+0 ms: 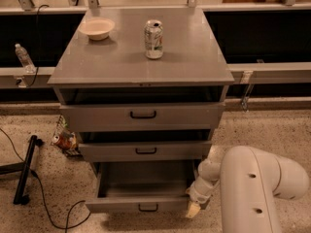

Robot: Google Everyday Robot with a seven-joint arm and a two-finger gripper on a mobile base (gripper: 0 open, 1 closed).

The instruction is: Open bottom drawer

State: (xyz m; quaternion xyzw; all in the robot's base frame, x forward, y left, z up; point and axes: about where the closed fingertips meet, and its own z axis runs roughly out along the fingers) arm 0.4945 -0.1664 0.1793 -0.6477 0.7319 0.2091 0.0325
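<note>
Low and right of centre in the frame, the hand (194,208) sits at the right front corner of the bottom drawer (124,206). It is so near the drawer front that I cannot tell whether it touches. Only a pale tip and a white wrist show, pointing down toward the floor (272,130), and I cannot tell whether the hand is apart or together. Nothing can be seen held in it.

At far left, a black stand (24,171) lies on the speckled floor with a dark cable (46,205) trailing beside it. Above it, at the upper left, a clear water bottle (24,58) stands on a ledge. A colourful packet (63,141) rests on the floor against the left side of the grey cabinet (68,111).

On the counter (194,57) that tops the cabinet, a pale bowl (97,28) sits at the back left, and a soda can (154,39) stands upright near the middle, well apart from the bowl.

Below the counter come three drawers. The top drawer (143,115) has a dark gap above its front, and the middle drawer (146,150) sits under it. The bottom drawer stands open, with its grey inside showing and its small black handle (148,208) at the front centre.

At lower right, the white arm (257,188) fills the corner and bends left toward the hand.
</note>
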